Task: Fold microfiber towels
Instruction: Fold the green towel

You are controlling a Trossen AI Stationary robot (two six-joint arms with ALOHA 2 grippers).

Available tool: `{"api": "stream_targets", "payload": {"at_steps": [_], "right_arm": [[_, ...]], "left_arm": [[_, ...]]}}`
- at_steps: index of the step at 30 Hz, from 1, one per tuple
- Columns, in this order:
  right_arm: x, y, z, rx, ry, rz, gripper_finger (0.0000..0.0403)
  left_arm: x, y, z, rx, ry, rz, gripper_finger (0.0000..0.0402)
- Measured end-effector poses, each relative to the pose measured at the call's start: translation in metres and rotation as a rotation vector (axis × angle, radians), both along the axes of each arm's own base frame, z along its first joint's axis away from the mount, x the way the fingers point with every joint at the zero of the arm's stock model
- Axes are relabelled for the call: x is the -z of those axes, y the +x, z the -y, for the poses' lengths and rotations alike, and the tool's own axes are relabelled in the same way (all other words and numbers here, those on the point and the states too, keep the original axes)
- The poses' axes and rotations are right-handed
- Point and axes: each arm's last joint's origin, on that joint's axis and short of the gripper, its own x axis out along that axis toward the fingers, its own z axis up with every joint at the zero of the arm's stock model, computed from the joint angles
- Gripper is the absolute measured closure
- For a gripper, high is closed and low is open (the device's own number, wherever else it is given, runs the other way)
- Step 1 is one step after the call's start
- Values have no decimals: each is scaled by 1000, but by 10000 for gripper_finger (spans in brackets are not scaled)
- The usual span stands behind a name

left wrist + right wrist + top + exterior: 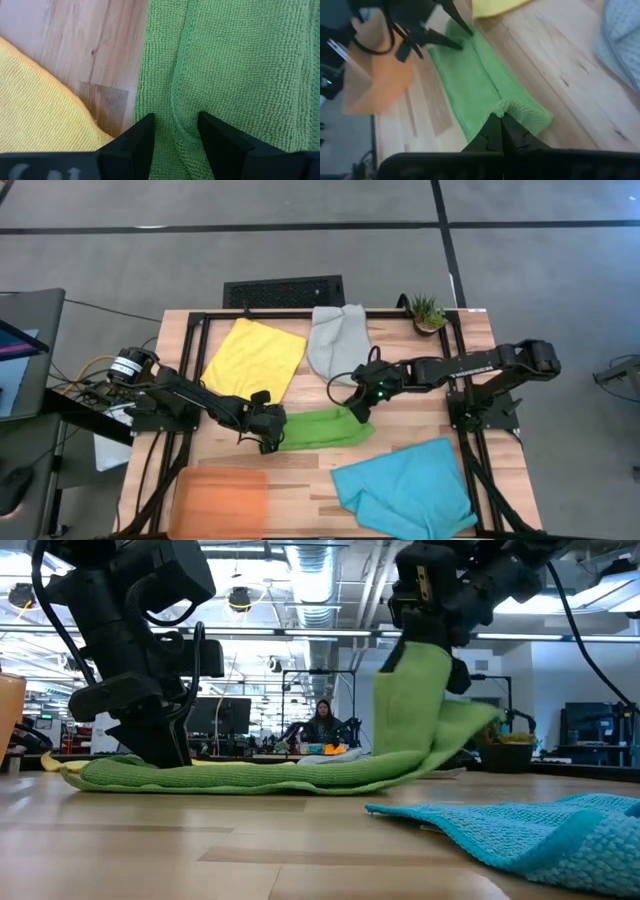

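A green towel (322, 430), folded into a long strip, lies across the table's middle. My left gripper (268, 437) stands open over the strip's left end, pointing steeply down. My right gripper (358, 413) is shut on the strip's right end, which rises off the table (410, 690). The rest of the strip lies flat on the wood (250, 776). A yellow towel (252, 358) and a grey towel (337, 340) lie spread at the far side. A turquoise towel (405, 485) lies crumpled at the near right. My left gripper's open fingers (142, 130) come down from above onto the green towel's left end (165, 100). A raised hem ridge (176, 107) runs between them. That end lies flat on the table. Whether they press on the cloth, I cannot tell. My right gripper pinches the bunched right end of the green towel (507, 107) between its two fingers, slanting down from the table's right side. That end is lifted clear and hangs in a folded loop (405, 710) below the fingers. The cloth is slack.
An orange tray (222, 498) lies at the near left edge. A small potted plant (428, 312) stands at the far right corner. Bare wood shows between the green strip and the tray. A person sits far off in the room behind (324, 720).
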Motion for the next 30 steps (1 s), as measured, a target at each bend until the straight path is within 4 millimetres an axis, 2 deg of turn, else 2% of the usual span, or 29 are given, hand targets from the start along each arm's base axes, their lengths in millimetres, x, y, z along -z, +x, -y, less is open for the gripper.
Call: {"api": "stream_targets", "payload": {"at_steps": [24, 30], "right_arm": [[-17, 12, -1, -4, -40, 198, 403], [-29, 26, -1, -23, -77, 233, 403]], "left_arm": [[0, 0, 0, 0, 1, 0, 252], [0, 0, 0, 1, 1, -1, 252]]}}
